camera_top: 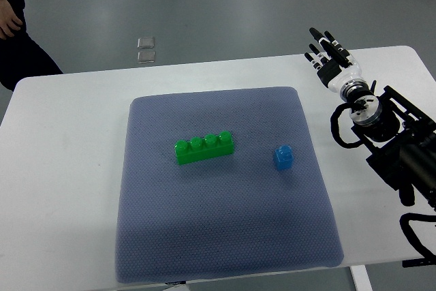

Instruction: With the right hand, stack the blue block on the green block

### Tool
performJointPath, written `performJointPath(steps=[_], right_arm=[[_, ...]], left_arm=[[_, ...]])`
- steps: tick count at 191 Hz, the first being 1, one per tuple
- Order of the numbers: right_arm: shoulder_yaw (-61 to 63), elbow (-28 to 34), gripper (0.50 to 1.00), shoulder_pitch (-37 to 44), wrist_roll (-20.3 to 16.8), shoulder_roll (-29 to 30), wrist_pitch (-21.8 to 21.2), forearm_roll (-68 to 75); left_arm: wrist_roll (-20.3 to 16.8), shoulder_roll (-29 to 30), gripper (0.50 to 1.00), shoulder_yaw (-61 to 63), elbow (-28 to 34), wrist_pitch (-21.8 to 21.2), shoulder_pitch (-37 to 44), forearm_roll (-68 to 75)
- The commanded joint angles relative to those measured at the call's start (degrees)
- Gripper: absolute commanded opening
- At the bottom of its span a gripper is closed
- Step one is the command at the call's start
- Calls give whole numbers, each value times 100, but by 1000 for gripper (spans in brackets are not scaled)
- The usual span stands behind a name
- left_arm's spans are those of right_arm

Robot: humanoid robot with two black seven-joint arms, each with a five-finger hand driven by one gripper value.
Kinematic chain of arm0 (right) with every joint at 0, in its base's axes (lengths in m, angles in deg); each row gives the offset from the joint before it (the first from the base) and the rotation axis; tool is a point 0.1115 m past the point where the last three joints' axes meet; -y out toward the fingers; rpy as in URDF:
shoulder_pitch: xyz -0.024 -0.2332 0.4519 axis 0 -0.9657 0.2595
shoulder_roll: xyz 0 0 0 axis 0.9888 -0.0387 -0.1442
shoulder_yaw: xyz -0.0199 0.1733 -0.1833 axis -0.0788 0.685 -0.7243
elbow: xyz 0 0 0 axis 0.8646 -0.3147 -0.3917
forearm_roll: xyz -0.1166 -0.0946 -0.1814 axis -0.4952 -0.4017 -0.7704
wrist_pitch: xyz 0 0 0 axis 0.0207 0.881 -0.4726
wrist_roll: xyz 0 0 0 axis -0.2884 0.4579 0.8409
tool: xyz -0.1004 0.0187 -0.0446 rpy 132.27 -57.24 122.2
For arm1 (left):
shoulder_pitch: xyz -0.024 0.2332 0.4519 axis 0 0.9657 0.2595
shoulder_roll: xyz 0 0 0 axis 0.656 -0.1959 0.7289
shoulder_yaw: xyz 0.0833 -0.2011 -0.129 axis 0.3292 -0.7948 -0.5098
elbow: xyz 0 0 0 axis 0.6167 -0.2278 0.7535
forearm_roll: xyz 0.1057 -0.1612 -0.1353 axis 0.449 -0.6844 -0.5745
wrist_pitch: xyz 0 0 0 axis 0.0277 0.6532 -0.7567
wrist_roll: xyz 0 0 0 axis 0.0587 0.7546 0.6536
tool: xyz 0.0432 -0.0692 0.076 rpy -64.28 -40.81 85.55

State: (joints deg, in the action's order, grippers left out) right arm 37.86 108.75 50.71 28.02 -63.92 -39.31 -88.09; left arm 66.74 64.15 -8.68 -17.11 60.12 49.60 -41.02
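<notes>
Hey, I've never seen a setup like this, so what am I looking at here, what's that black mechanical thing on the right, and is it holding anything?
This is a single picture from a camera that looks steeply down from the robot's own side of a white table. The black mechanical thing is the robot's right arm, and it ends in a robot hand with fingers. The fingers are spread and hold nothing; the hand is above the table's far right corner. No left arm shows.

A blue-grey mat covers the middle of the table. On it lie a long green block with four studs and, apart to its right, a small blue block. A person stands at the top left edge.
</notes>
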Motion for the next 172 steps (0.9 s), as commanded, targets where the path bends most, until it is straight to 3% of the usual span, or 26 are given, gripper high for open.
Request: performJointPath(steps=[1,145,172], right_arm=[[15,0,913,-2,5,5,8,-2],[-38,-9,913,-2,5,-38,8,-46],[-135,79,913,-29,-3,-293,8,-64]], left_arm=[[0,0,1000,0,-7,1,-6,0],[0,0,1000,0,2,1,-6,0],[0,0,1000,0,2,1,2,0]])
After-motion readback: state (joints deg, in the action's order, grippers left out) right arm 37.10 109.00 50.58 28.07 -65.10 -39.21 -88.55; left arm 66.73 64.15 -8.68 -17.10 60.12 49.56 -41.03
